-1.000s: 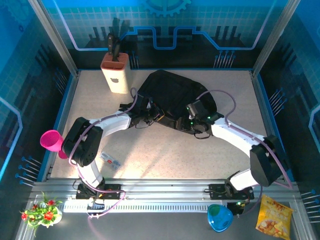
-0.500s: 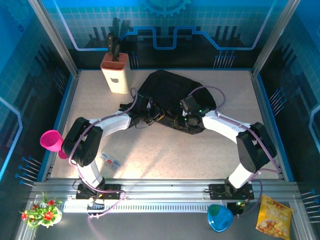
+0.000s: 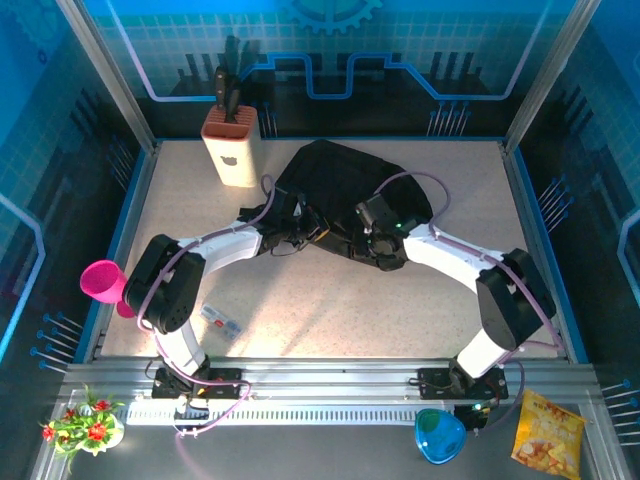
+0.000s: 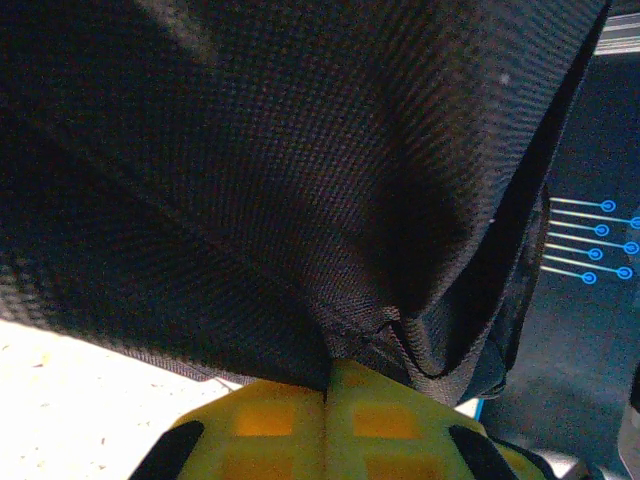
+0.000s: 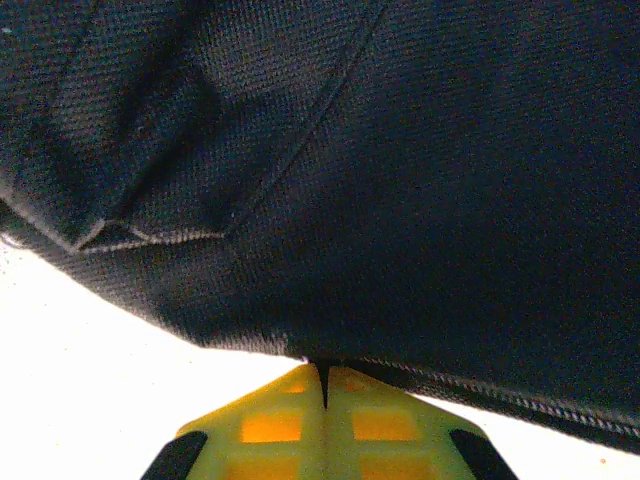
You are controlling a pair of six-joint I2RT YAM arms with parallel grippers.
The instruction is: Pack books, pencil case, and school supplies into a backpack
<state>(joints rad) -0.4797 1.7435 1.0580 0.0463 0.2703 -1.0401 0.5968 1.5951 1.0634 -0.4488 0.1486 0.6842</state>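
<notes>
The backpack (image 3: 335, 180) hides its own inside from above, and the wrist views cut it at their edges. The small flat item (image 3: 221, 321) is too small to tell.

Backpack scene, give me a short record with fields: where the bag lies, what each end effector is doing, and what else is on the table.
backpack: black, slumped at the middle of the table's far half
left end effector: shut, pinching a fold at the backpack's near edge
right end effector: shut on the backpack's hem, right of the left one
other things: cream knife block at the far left; small packet by the left arm's base
</notes>
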